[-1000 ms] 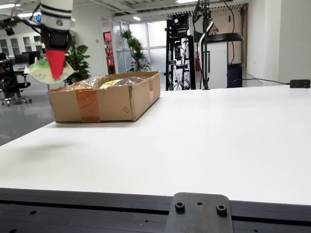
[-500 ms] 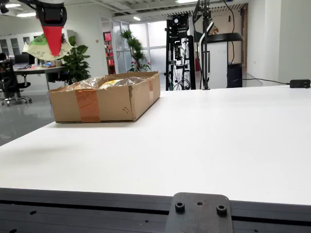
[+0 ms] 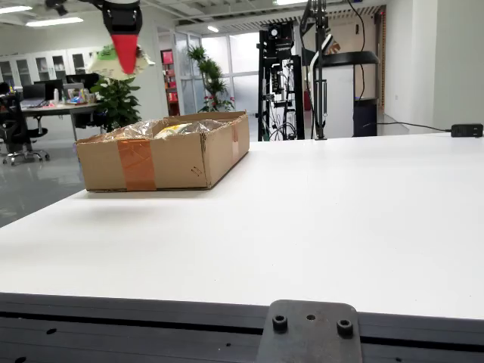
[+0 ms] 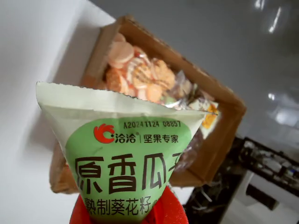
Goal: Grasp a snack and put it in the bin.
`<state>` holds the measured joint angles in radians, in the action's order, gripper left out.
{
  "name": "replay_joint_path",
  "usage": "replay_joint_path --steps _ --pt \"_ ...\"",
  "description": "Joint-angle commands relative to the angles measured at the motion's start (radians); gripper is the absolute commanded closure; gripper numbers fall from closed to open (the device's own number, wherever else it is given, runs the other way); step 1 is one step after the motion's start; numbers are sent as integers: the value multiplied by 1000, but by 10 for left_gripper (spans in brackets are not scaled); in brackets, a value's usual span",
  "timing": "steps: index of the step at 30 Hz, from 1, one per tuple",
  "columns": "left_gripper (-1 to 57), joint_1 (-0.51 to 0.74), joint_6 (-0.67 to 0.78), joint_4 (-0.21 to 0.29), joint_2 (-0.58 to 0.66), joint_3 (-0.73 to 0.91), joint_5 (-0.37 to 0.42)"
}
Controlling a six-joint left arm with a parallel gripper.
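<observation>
I see my red-tipped fingers (image 3: 125, 53) clamped on the pale green foil snack packet (image 4: 121, 154) at the upper left of the side view, high above the open brown cardboard box (image 3: 162, 155) of wrapped snacks (image 4: 140, 74) on the white surface (image 3: 318, 219).
</observation>
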<state>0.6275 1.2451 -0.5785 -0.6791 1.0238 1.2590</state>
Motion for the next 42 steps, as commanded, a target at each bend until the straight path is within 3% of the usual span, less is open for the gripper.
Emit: replay_joint_path --steps 1,18,27,32,35,42 --pt "490 -24 -72 -14 -40 -70 -40" --pt "475 -100 -215 -51 -167 -305 -234" --pt "269 -100 -235 -53 -179 -325 -300" --pt "210 -98 -238 -53 -188 -340 -307" --pt "219 -95 -240 -53 -191 -344 -298" --pt "302 -62 -257 -53 -196 -345 -244"
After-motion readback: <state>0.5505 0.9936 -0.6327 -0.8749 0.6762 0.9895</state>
